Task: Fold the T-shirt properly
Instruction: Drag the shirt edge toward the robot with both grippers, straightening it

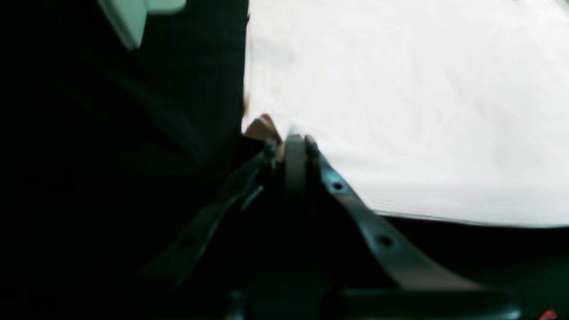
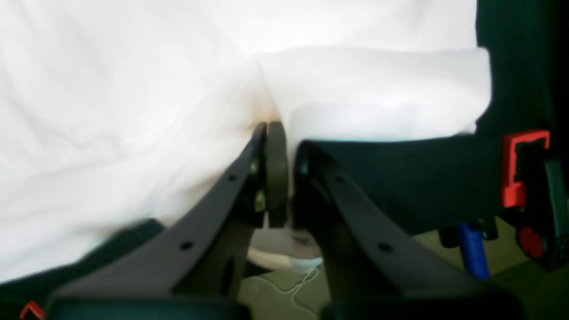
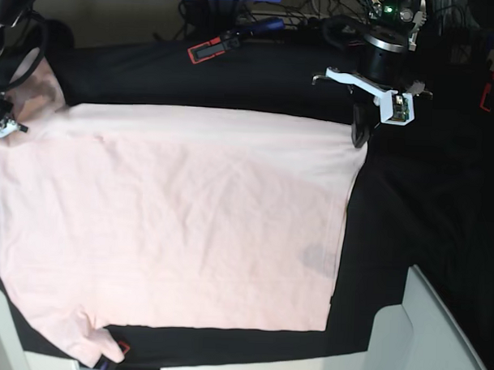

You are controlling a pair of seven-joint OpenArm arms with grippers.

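Note:
The pale pink T-shirt lies spread flat on the black table cloth, plain side up, with no lettering showing. My left gripper is at the shirt's far right corner. In the left wrist view the left gripper is shut on that corner of the T-shirt. My right gripper is at the far left edge by a sleeve. In the right wrist view the right gripper is shut on a fold of the T-shirt, and cloth hangs down between its fingers.
A black and red tool with a blue handle lies on the cloth behind the shirt. A white panel stands at the front right. A red clamp is at the table edge by my right gripper.

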